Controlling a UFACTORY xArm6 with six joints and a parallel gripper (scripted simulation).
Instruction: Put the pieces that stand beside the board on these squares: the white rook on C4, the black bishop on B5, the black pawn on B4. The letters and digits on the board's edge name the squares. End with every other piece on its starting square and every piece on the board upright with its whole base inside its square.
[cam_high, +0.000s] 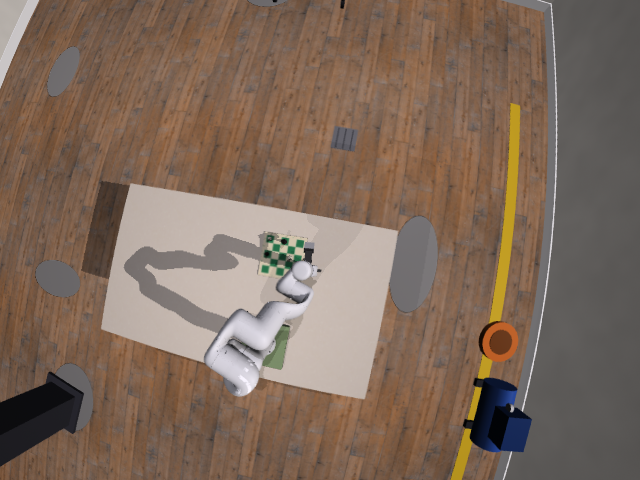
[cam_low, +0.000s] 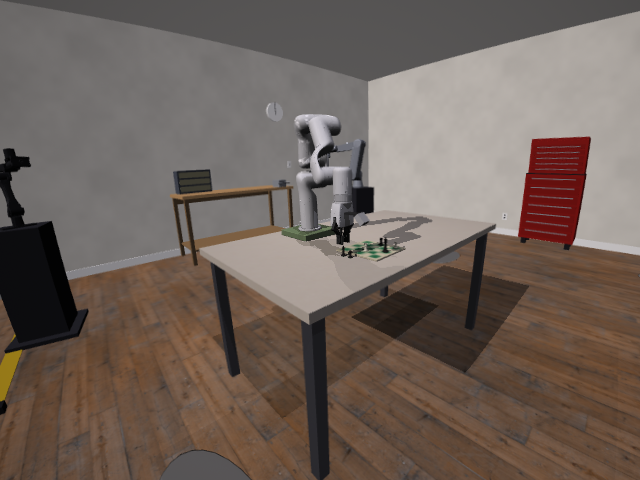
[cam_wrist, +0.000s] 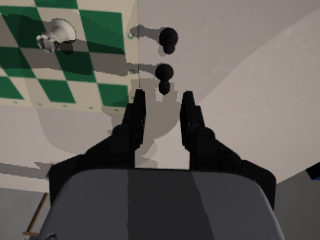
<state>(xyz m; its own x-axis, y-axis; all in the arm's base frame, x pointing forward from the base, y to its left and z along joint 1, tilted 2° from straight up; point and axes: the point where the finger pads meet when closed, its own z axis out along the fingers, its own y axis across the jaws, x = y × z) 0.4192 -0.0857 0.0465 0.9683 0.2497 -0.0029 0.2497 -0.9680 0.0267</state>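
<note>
My gripper (cam_wrist: 163, 102) (cam_low: 339, 238) is open, with nothing between its fingers. It hangs low over the table (cam_low: 289, 273) just off the edge of the green and cream board (cam_wrist: 107, 30) (cam_high: 268, 268) (cam_low: 385, 254). Two black pieces stand on the table beside the board. The nearer one (cam_wrist: 164, 75), which looks like the bishop, is just beyond my fingertips and in line with the gap. The farther one (cam_wrist: 168, 37), which looks like the pawn, stands behind it. A white piece (cam_wrist: 56, 34), seemingly the rook, stands on a board square to the left.
Other black pieces (cam_low: 381, 241) stand on the board's far part. The arm's green base plate (cam_low: 307, 233) (cam_high: 276, 353) is on the table behind me. Bare table lies beyond the two black pieces.
</note>
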